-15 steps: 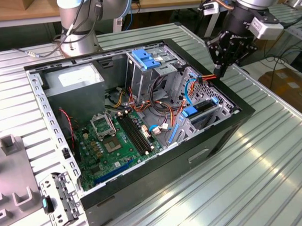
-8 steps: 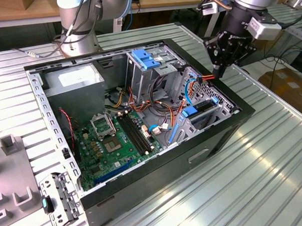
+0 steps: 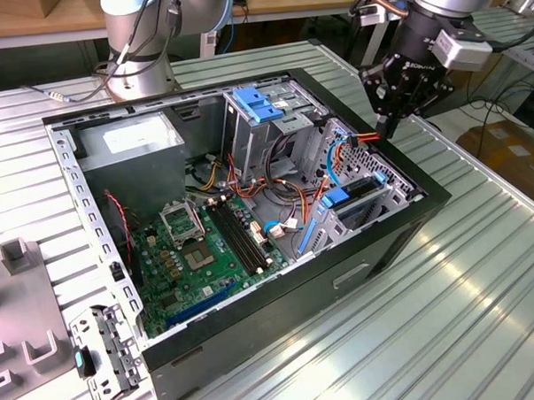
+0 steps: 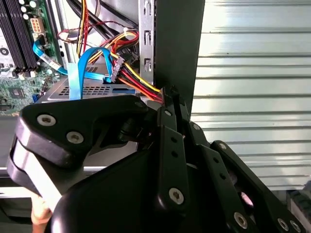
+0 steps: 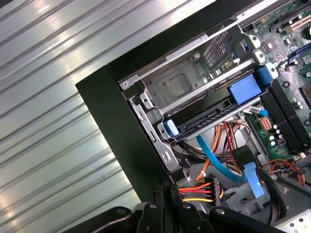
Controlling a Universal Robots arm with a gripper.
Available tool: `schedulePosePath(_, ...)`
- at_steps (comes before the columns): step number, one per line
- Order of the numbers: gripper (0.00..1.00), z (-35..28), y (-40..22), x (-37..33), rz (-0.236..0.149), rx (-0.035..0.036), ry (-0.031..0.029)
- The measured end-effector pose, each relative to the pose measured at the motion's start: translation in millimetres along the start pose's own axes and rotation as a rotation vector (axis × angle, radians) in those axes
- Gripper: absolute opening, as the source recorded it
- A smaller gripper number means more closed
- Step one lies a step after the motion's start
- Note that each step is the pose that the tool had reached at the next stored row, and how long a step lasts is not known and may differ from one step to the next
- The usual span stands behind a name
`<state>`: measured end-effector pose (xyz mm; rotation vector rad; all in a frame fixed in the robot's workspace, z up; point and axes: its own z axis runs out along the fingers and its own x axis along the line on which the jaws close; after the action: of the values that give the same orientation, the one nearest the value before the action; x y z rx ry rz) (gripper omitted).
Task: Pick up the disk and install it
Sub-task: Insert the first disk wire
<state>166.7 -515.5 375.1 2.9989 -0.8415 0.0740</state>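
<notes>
The disk [image 3: 362,189] sits inside the drive cage at the open computer case's corner on the exterior view's right. In the first wrist view the disk [image 5: 209,116] shows as a dark edge between blue carrier rails. My gripper [image 3: 386,128] hangs just above the case rim beside that cage. Its fingers are shut, and the red, yellow and black wires of a power cable [image 4: 141,85] run taut into the tips of the gripper [image 4: 169,92]. The cable's connector [image 5: 216,187] lies close beside the gripper [image 5: 167,187]. A blue flat data cable [image 5: 218,160] loops nearby.
The case [image 3: 255,342] lies open on a ribbed metal table [image 3: 483,270]. Inside it are a grey power-supply box [image 3: 131,139], the green motherboard [image 3: 207,247] and a taller cage with a blue latch [image 3: 258,103]. Grey fixtures [image 3: 21,255] and a metal bracket [image 3: 101,353] lie at the exterior view's left.
</notes>
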Motion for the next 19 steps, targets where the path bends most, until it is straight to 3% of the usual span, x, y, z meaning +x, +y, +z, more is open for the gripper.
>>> schedulePosePath(8,0.16,0.2,0.7,-1.1,0.081,-0.0043,-0.0010)
schedulePosePath(12,0.16,0.3,0.7,-1.1,0.144,-0.0076,-0.0017)
schedulePosePath(19,0.16,0.2,3.6,-5.9,0.176,-0.0094,-0.0022)
